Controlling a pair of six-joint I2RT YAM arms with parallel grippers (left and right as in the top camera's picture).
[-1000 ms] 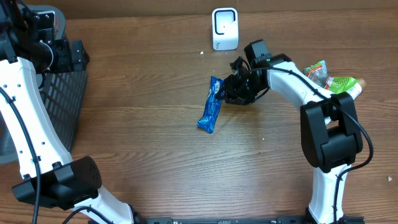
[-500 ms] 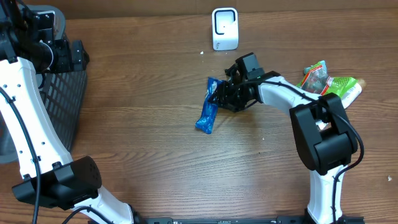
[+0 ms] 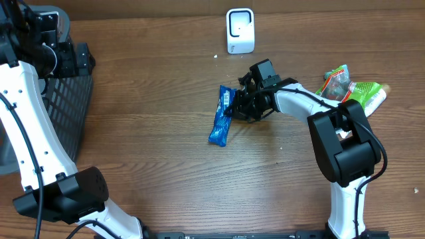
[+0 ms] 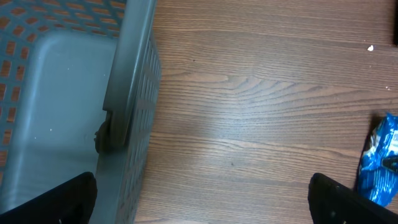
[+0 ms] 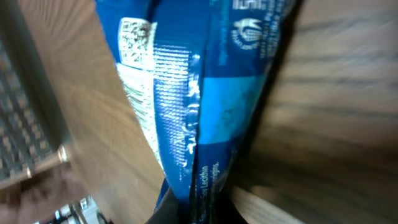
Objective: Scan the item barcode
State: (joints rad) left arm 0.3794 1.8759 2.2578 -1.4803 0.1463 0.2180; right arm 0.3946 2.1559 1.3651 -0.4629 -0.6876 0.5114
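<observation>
Overhead, your right tool point(image 3: 234, 106) pinches the blue snack wrapper point(image 3: 219, 125); grasp looks made, so lift toward the barcode scanner point(image 3: 240, 30) beyond it.

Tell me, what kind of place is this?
Probably a pretend shop checkout on a wooden table: a white scanner, a basket and snack packets, with the right gripper pinching a blue packet.

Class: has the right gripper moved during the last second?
Yes. Against the white scanner, the right gripper shifted left and slightly down, onto the blue packet.
</observation>
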